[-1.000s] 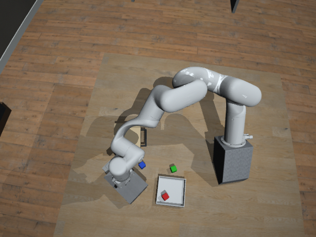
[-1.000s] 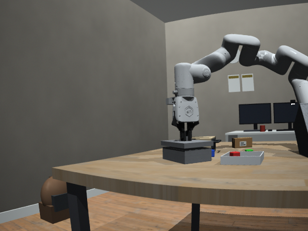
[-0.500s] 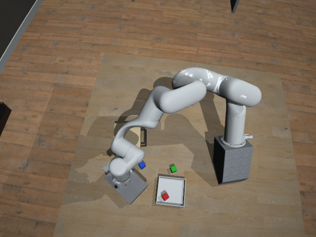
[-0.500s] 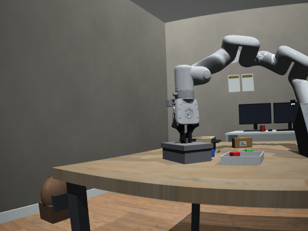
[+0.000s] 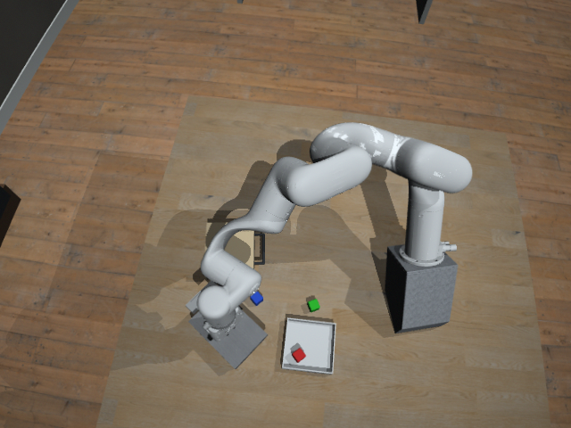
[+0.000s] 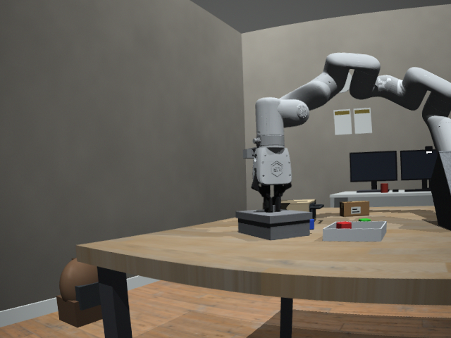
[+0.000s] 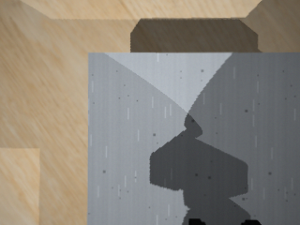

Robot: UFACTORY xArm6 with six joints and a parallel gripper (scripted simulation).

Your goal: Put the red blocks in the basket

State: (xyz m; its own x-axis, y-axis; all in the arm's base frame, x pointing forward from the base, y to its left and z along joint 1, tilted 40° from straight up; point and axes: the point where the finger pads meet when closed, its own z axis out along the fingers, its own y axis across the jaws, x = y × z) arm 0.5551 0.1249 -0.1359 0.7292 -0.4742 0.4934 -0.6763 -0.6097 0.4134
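My gripper (image 6: 271,208) points straight down and is shut on the handle of the grey metal lid (image 6: 273,216). The lid lies level on top of the metal box (image 6: 273,230), with a thin dark line between them. In the wrist view the lid (image 7: 194,141) fills most of the frame. From above, the lid (image 5: 235,340) shows under my wrist. The white basket (image 5: 308,344) holds one red block (image 5: 298,354). The light wooden cabinet (image 5: 246,246) is mostly hidden under my arm; its dark handle (image 5: 261,249) shows.
A blue block (image 5: 256,298) lies right beside the metal box. A green block (image 5: 313,304) lies just behind the basket. My base (image 5: 422,294) stands at the right of the table.
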